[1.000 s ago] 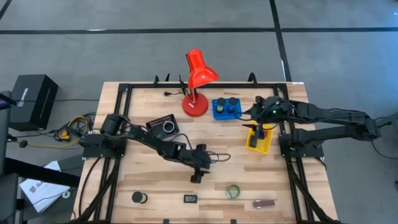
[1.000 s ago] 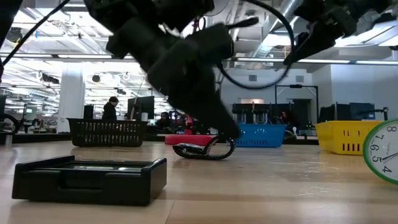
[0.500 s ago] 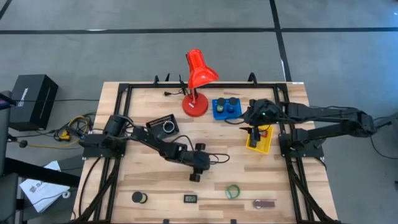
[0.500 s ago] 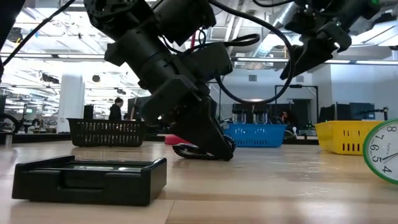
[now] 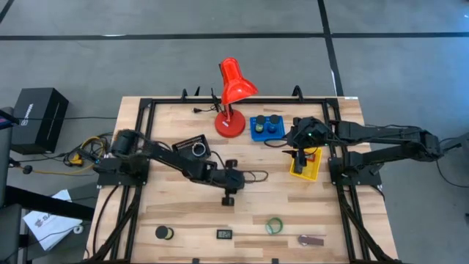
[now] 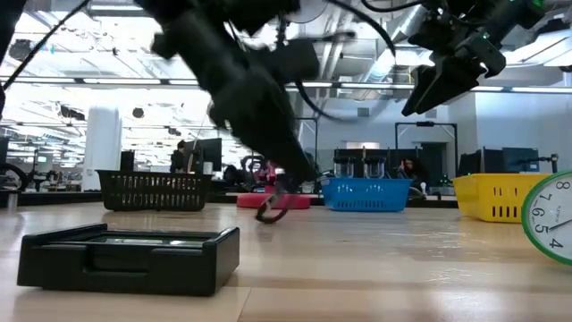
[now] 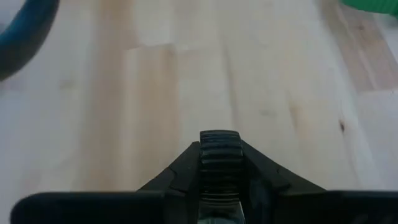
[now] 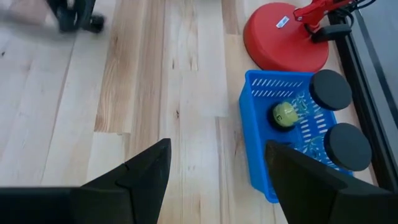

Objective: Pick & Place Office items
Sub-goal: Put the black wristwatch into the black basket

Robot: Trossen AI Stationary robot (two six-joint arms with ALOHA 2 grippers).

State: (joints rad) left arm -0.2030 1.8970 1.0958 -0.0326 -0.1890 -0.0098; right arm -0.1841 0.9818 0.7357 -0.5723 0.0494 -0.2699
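My left gripper [image 5: 228, 196] is at the table's middle, shut on a small black ribbed band [image 7: 219, 149], which the low view shows as a dark loop [image 6: 272, 208] under the blurred arm. My right gripper [image 5: 300, 152] hangs open above the yellow tray [image 5: 305, 167], high over the table in the low view [image 6: 440, 82]; nothing is between its fingers [image 8: 214, 171]. A green-rimmed clock, a black roll [image 5: 163, 232], a small black oblong [image 5: 224, 235] and a maroon oblong [image 5: 311, 240] stand or lie along the near edge. My left gripper pinches the band between its two fingers, and a ribbed stretch [image 7: 219, 163] stands up between the fingertips. The fingers slant down from above. The loop hangs tilted below them with its lower end [image 6: 262, 218] close to the wood; whether it is clear I cannot tell.
A red desk lamp [image 5: 233, 88] stands at the far edge beside a blue tray [image 8: 258, 140] holding two black rolls and a yellow-green piece. A black tray [image 5: 192, 149] sits by the left arm. A low black box [image 6: 134, 255] and a clock face [image 6: 550, 219] stand close to the low camera.
My left gripper has shut on the black band and drawn back a little toward the far edge. The band lay tilted on the table and now hangs tipped, one end raised. My right gripper has sunk slightly over the yellow tray and stayed open.
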